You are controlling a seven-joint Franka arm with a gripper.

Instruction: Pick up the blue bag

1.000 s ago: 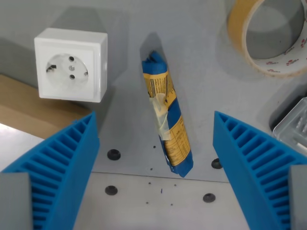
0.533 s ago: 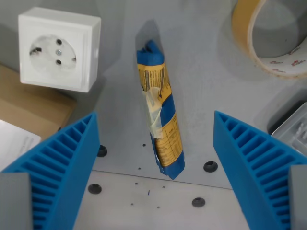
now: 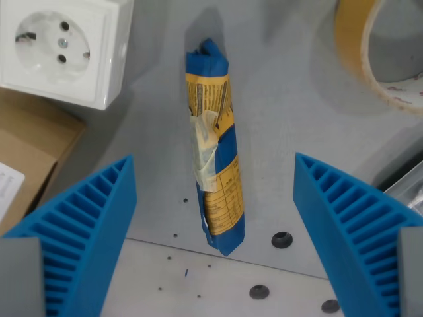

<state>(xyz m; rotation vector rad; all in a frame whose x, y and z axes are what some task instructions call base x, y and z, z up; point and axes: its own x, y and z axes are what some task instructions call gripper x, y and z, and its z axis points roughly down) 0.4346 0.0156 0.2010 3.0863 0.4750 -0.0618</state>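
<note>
The blue bag (image 3: 213, 148) is a narrow blue and yellow packet with a strip of tape across it, lying lengthwise on the grey table in the middle of the wrist view. My gripper (image 3: 215, 231) hangs above it, open, with its two ribbed blue fingers (image 3: 79, 231) standing wide apart on either side. The bag's near end lies between the fingers, and neither finger touches it.
A white wall socket (image 3: 59, 49) sits at the wrist view's upper left, with a brown cardboard box (image 3: 30, 148) below it. A roll of tape (image 3: 383, 53) lies at the upper right. A clear plastic piece (image 3: 410, 188) shows at the right edge. Bolt holes (image 3: 282, 239) dot the table.
The camera has come lower and closer: the bag now looks larger and sits more centred between the fingers. The fingers keep the same wide spread.
</note>
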